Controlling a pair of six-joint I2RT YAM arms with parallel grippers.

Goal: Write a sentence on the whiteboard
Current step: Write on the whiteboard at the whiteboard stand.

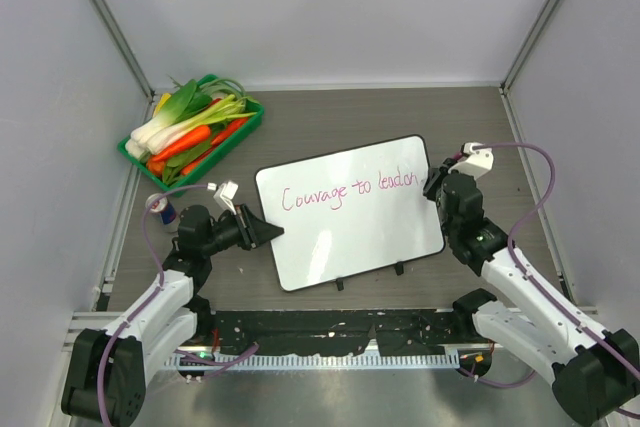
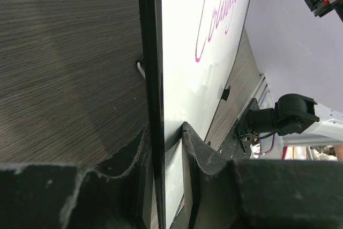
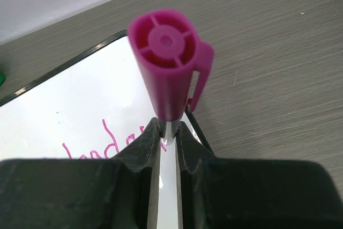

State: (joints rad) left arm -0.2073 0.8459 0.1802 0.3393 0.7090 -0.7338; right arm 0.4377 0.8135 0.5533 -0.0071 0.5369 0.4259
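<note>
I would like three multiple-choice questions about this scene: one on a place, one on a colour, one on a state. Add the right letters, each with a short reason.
1. Where does the green tray of vegetables stand?
A. at the back left
B. at the near right corner
C. between the two arm bases

2. What colour is the sentence on the whiteboard?
A. blue
B. pink-magenta
C. black

3. What is the left gripper doing?
A. hanging open over the tray
B. shut on the whiteboard's edge
C. holding a vegetable

Key:
1 A: the top view shows it in the far left corner.
2 B: the cursive line is pink-magenta in every view.
3 B: its fingers pinch the black frame, while the marker sits in the right gripper.
</note>
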